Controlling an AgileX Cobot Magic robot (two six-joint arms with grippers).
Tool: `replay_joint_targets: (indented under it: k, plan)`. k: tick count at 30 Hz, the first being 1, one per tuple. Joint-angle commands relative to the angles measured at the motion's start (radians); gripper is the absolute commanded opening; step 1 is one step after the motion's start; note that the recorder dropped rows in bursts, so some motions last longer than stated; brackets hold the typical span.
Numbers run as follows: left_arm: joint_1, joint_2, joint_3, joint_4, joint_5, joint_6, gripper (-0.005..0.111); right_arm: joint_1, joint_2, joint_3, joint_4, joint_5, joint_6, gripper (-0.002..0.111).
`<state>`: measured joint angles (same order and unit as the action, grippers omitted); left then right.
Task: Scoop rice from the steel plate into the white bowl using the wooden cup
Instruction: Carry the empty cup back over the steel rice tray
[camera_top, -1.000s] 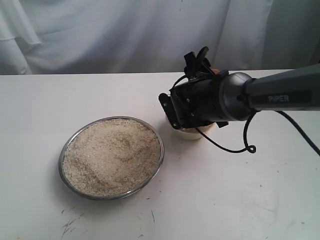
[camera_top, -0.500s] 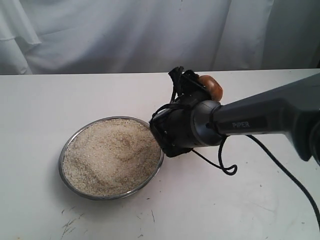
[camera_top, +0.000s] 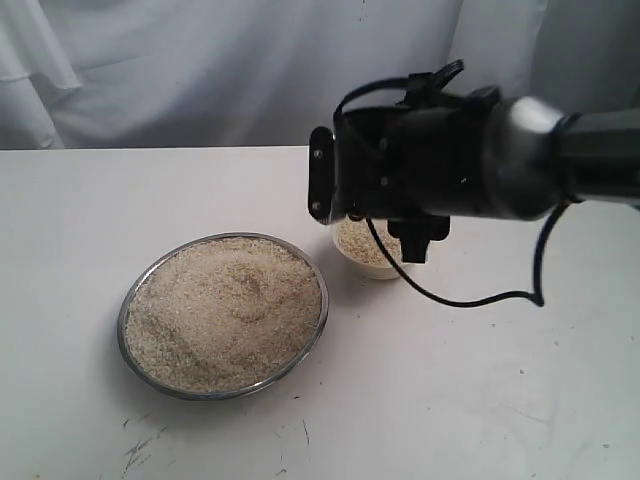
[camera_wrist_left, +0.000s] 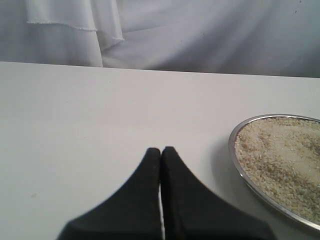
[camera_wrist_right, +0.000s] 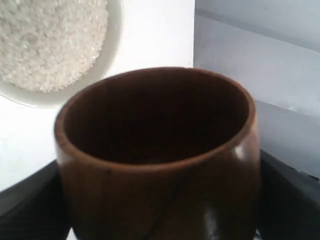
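Observation:
The steel plate (camera_top: 125, 312) lies left of centre, heaped with rice (camera_top: 225, 310). To its right stands the white bowl (camera_top: 374, 270), holding some rice (camera_top: 355, 243). My right arm (camera_top: 430, 170) hovers over the bowl and hides the wooden cup in the exterior view. In the right wrist view the wooden cup (camera_wrist_right: 160, 150) sits between the fingers of my right gripper (camera_wrist_right: 159, 200), its dark inside showing no grains, with the bowl (camera_wrist_right: 114, 45) beyond it. My left gripper (camera_wrist_left: 161, 152) is shut and empty, over the table beside the plate's rim (camera_wrist_left: 235, 160).
A white cloth backdrop (camera_top: 200, 70) hangs behind the table. A black cable (camera_top: 480, 298) loops down from the right arm to just above the table, right of the bowl. Bare white tabletop (camera_top: 450, 400) stretches in front.
My right arm has swung from by the plate's right edge up and to the right, above the bowl. The cup, visible half a second ago, is now hidden behind the wrist.

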<state>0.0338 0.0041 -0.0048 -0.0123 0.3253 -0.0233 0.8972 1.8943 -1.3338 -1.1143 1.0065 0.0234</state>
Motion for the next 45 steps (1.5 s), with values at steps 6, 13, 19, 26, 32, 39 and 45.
replay_joint_targets:
  k: [6,13,19,26,32,39,45]
  plan:
    - [-0.003,-0.004,0.005,0.000,-0.006,0.000,0.000,0.048,-0.146,-0.002,0.443,-0.022,-0.309,0.000]
    - [-0.003,-0.004,0.005,0.000,-0.006,0.000,0.000,0.147,-0.100,-0.002,0.492,0.104,-0.339,0.000]
    - [-0.003,-0.004,0.005,0.000,-0.006,0.000,0.000,0.214,-0.052,-0.002,0.483,0.129,-0.332,0.000]
    - [-0.003,-0.004,0.005,0.000,-0.006,0.000,0.000,0.273,0.058,-0.055,0.332,0.215,-0.286,0.000]
    - [-0.003,-0.004,0.005,0.000,-0.006,0.000,0.000,0.276,0.150,-0.221,0.357,0.215,-0.292,0.000]
    - [-0.003,-0.004,0.005,0.000,-0.006,0.000,0.000,0.276,0.226,-0.318,0.364,0.215,-0.253,0.000]
    - [-0.003,-0.004,0.005,0.000,-0.006,0.000,0.000,0.278,0.240,-0.320,0.379,0.215,-0.233,0.000]
